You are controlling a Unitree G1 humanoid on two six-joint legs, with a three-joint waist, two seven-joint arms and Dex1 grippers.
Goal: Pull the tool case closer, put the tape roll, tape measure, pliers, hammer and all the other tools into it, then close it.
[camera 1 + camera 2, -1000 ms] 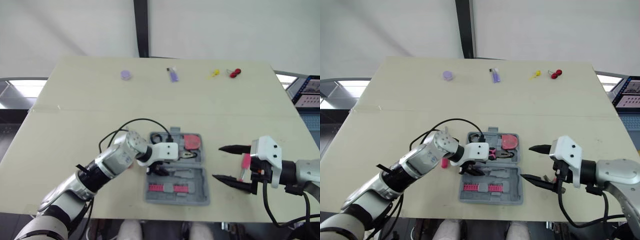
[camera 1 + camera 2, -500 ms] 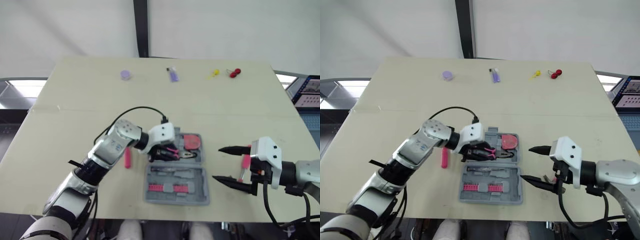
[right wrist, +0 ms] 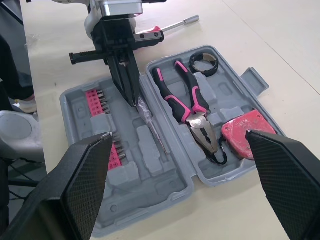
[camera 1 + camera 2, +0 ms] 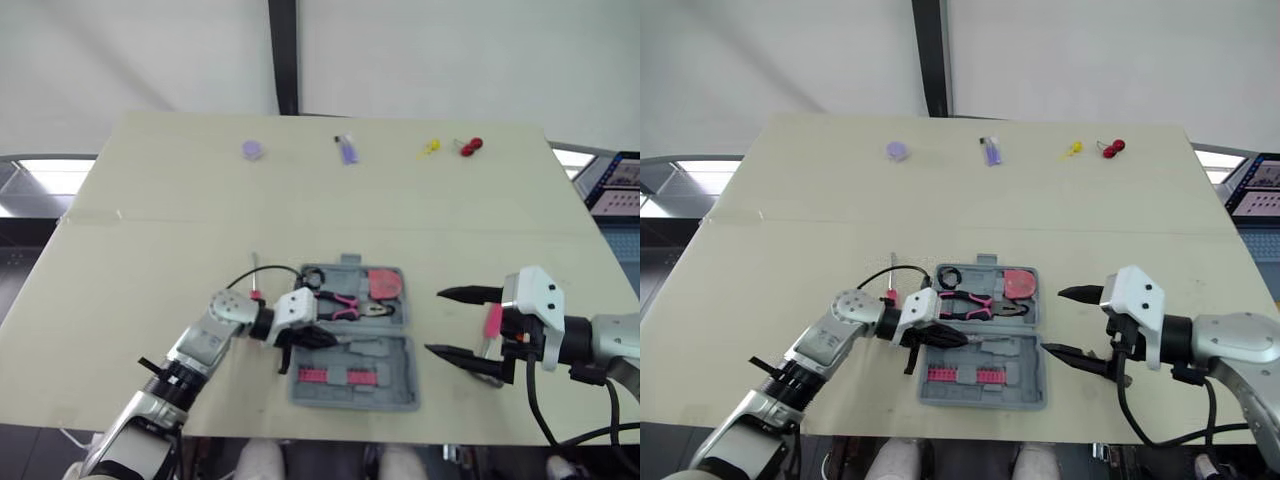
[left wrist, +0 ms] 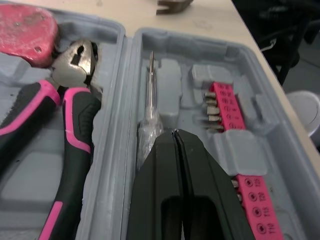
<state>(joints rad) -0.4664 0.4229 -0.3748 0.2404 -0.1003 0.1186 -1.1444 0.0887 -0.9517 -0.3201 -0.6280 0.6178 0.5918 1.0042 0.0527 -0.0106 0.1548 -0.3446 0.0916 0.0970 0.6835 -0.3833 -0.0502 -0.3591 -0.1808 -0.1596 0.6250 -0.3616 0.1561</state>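
**Head views.** The open grey plastic tool case (image 4: 405, 362) lies near the front edge of the beige table (image 4: 180, 210), between the two arms. Its far half holds the black tape roll (image 4: 312, 275), the pink-and-black pliers (image 4: 340, 303) and the red tape measure (image 4: 382, 283). The left gripper (image 4: 952, 339) reaches in from the case's left side, over its near half. A pink-handled metal driver (image 4: 256, 287) lies on the table just beside the case's left edge, behind that arm's wrist. The right gripper (image 4: 434, 322) hovers to the right of the case and apart from it. Its fingers are spread wide and point towards the case. Something pink shows behind those fingers, too hidden to name. Along the far edge, well apart from the case, sit a purple disc (image 4: 253, 150), a small purple piece (image 4: 347, 152), a yellow piece (image 4: 428, 148) and a red piece (image 4: 468, 146).

**Left wrist view.** The left gripper's fingers are pressed together with nothing between them. Their tips are at the handle of a clear-handled screwdriver (image 5: 150, 100) that lies in a slot of the near half. A pink bit holder (image 5: 235, 150) sits in the same half, just beside the fingers. The pliers and tape measure fill the other half.

**Right wrist view.** The right gripper's wide-open fingers frame the whole case. The left gripper stands over the near half. The driver lies on bare table beyond the case.
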